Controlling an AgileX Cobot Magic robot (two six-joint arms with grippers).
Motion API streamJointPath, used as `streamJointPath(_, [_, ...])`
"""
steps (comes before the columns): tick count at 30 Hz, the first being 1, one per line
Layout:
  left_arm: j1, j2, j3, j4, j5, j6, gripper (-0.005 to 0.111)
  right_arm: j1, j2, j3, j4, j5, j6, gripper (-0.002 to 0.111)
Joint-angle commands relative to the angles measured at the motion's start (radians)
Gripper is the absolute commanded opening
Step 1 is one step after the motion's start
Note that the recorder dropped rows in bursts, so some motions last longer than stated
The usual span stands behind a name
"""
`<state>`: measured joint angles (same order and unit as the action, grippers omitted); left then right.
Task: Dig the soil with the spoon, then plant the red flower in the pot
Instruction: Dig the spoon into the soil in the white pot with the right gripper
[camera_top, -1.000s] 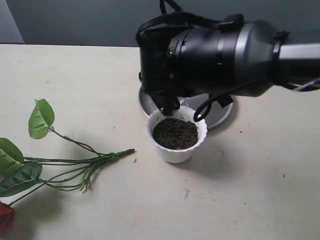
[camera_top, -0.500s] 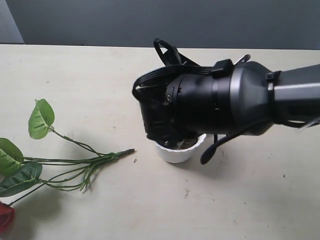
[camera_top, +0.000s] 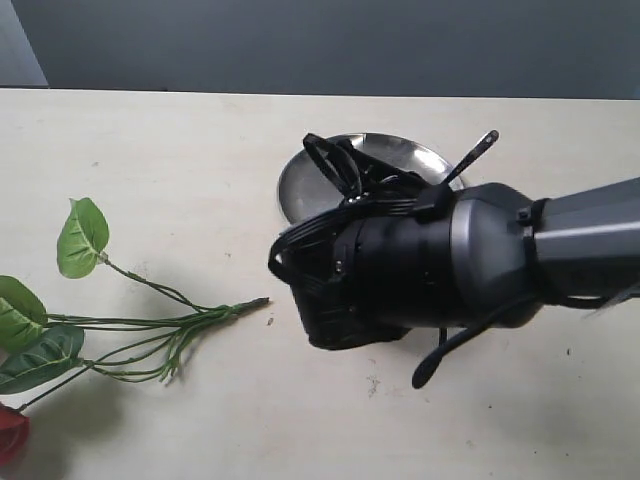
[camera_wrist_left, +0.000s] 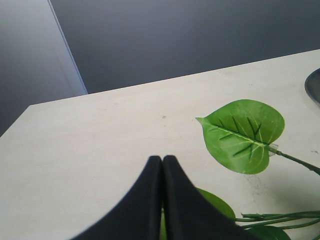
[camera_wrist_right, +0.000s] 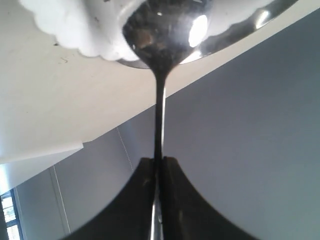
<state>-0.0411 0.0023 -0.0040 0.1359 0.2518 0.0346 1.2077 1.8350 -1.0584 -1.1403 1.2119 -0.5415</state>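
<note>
My right gripper (camera_wrist_right: 159, 160) is shut on the thin handle of the silver spoon (camera_wrist_right: 161, 95). The spoon's shiny bowl (camera_wrist_right: 167, 27) lies against the scalloped rim of the white pot (camera_wrist_right: 75, 30). In the exterior view the right arm's black wrist (camera_top: 400, 270) covers the pot and the soil completely. The red flower lies flat on the table at the left, with green leaves (camera_top: 82, 235), thin stems (camera_top: 170, 325) and its red bloom (camera_top: 10, 432) at the frame's edge. My left gripper (camera_wrist_left: 162, 159) is shut and empty, well above the table beside a large leaf (camera_wrist_left: 245, 132).
The shiny steel plate (camera_top: 330, 175) stands just behind the covered pot; its rim (camera_wrist_right: 250, 22) also shows in the right wrist view. A second leaf (camera_wrist_left: 220, 202) lies partly under the left jaws. The beige table (camera_top: 180, 140) meets a dark wall behind.
The right arm has swung down and nearer in the exterior view, uncovering the steel plate and hiding the pot and soil. The flower has not moved.
</note>
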Motion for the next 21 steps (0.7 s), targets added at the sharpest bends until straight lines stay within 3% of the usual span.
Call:
streamJointPath(1, [0.002, -0.002, 0.004, 0.000, -0.009, -0.002, 0.000, 0.010, 0.022, 0.002, -0.022, 0.009, -0.008, 0.000])
streamJointPath(21, [0.002, -0.002, 0.004, 0.000, -0.009, -0.002, 0.000, -0.022, 0.052, 0.002, -0.147, 0.009, -0.008, 0.000])
